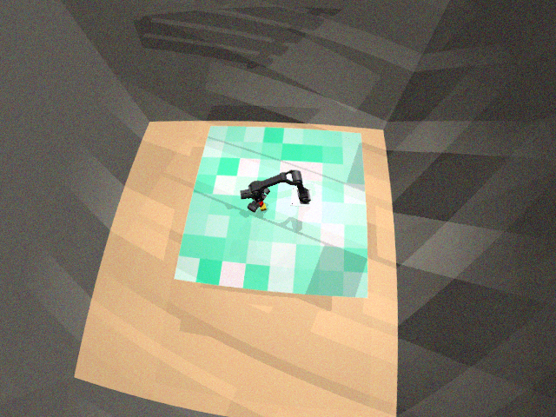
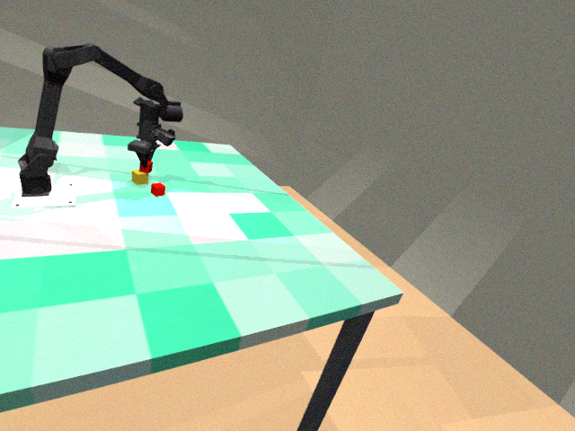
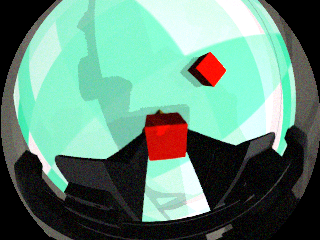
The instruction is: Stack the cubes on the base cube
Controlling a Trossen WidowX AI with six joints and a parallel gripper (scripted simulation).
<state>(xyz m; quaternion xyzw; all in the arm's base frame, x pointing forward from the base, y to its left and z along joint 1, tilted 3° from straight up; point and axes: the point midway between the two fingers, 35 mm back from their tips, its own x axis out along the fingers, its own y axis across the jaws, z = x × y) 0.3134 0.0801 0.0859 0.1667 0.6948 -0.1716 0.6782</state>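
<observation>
Gripping a red cube point(image 1: 261, 204) point(image 2: 148, 167) point(image 3: 166, 142) in the gripper point(image 1: 261, 205) point(image 2: 145, 164) point(image 3: 164, 135), with fingers partly closed on opposite sides. Held near and partly above the yellow base cube point(image 1: 263, 208) point(image 2: 139, 178) point(image 3: 159, 111), mostly hidden in the wrist view; impossible to tell whether touching. Beyond the grip, resting apart on the table, seen with a second red cube point(image 2: 157, 189) point(image 3: 214, 69). Arched high from a white base plate point(image 2: 56, 201), with the black arm point(image 1: 271, 181) point(image 2: 120, 66) bent downward at the wrist. Set on a flat table point(image 1: 282, 255) point(image 2: 251, 296) point(image 3: 50, 115) patched in green, white and pale pink.
</observation>
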